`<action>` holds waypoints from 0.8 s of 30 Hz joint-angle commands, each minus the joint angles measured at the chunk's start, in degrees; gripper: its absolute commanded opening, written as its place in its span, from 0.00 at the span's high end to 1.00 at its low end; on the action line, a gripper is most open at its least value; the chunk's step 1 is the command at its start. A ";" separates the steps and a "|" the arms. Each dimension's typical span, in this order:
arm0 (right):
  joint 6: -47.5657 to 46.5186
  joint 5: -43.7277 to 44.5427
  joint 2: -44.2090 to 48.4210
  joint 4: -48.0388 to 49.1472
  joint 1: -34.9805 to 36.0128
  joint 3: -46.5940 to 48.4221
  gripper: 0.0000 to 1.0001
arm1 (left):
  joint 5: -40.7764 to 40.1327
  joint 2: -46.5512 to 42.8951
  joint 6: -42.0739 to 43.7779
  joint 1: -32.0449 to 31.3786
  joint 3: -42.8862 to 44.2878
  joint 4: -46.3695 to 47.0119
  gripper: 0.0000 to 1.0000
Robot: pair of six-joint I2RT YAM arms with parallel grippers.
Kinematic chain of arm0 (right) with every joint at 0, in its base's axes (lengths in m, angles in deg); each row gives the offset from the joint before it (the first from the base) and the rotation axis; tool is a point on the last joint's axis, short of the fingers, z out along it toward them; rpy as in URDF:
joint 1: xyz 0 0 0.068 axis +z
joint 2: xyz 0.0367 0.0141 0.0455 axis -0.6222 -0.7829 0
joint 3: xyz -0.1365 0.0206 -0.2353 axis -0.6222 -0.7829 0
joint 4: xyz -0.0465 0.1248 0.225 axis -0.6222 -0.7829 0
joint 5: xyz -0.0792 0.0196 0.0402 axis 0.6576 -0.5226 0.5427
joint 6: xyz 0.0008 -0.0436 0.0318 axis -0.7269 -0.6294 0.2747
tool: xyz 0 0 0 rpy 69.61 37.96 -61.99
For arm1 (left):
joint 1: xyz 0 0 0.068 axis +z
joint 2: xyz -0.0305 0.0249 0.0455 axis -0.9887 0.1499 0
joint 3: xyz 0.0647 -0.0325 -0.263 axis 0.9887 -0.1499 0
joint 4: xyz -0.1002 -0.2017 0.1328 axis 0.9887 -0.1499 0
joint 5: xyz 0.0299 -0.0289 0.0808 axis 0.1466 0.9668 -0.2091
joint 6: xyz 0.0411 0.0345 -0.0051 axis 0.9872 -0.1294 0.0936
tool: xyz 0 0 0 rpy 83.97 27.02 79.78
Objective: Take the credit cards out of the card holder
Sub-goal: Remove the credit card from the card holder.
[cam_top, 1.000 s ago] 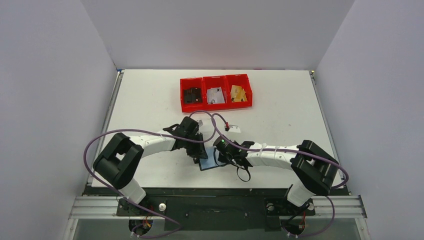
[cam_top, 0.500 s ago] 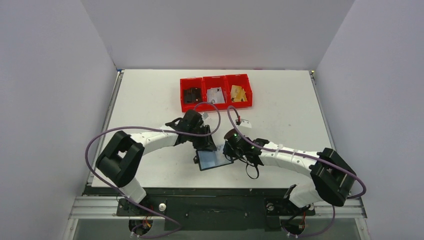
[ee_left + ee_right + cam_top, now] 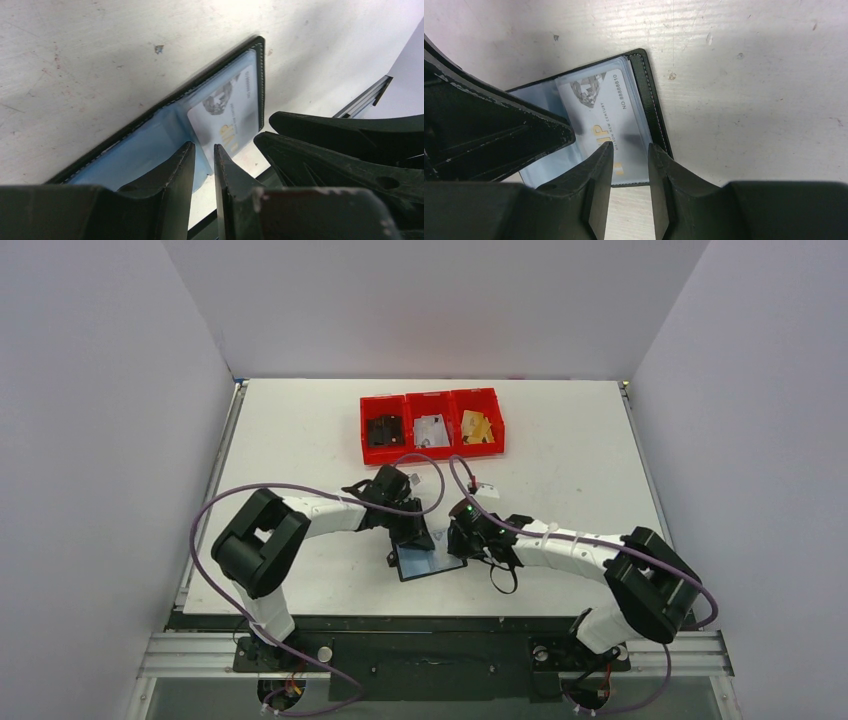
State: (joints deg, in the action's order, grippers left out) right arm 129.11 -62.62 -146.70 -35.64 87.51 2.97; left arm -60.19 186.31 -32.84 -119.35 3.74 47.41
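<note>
Left arm (image 3: 320,513) shifted; one card holder (image 3: 428,562), one credit card (image 3: 606,117).

Pretty clearly a robotics lab test cell, not anybody's home or office. A scuffed white desk (image 3: 300,440) is boxed in on three sides by plain grey panels (image 3: 100,460). An aluminium rail (image 3: 430,652) is run along the near edge, where the left arm (image 3: 320,512) and right arm (image 3: 570,548) are bolted down. Purple cables (image 3: 205,525) are left looping loose. A row of red plastic bins (image 3: 432,425) is parked well beyond the left gripper (image 3: 412,537) and right gripper (image 3: 458,540).
</note>
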 commanded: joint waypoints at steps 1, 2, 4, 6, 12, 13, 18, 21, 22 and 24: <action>-1.33 -2.41 -1.86 2.92 -0.75 -0.37 0.72 | 0.45 1.71 0.38 0.71 -0.24 1.80 0.83; -1.35 -2.96 -2.32 3.30 -0.77 -0.54 0.72 | 0.40 2.10 0.50 0.82 -0.20 1.82 0.83; -1.32 -3.66 -3.03 3.92 -0.86 -0.71 0.74 | 0.75 2.79 0.56 1.00 -0.11 1.91 0.83; -1.01 -4.35 -3.57 4.58 -0.98 -0.81 0.78 | 1.04 3.33 0.57 1.13 -0.04 2.30 0.83; -0.29 -6.17 -4.48 6.09 -0.80 -1.48 0.93 | 2.23 3.59 0.01 1.29 -0.71 4.47 0.79; -0.26 -6.31 -4.53 6.24 -0.79 -1.59 0.93 | 2.58 3.41 -0.11 1.36 -0.97 4.95 0.78; -0.19 -6.58 -4.98 6.24 -0.19 -1.74 0.95 | 3.91 2.54 -1.24 1.48 -2.51 8.09 0.77; -0.06 -6.16 -5.38 6.13 0.55 -1.74 0.95 | 4.91 1.82 -1.65 1.65 -3.40 10.60 0.77; -0.05 -5.94 -5.46 6.03 0.63 -1.74 0.95 | 5.47 1.42 -1.77 1.74 -3.63 11.09 0.78; 0.07 -5.57 -5.82 5.83 0.90 -1.82 0.95 | 6.63 0.93 -2.26 1.99 -4.45 12.97 0.78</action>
State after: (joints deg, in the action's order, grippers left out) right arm 128.54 -66.75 -150.16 -32.53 86.64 2.07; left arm -54.53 188.37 -34.43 -117.19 0.90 54.01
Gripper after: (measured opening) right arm 0.056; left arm 0.224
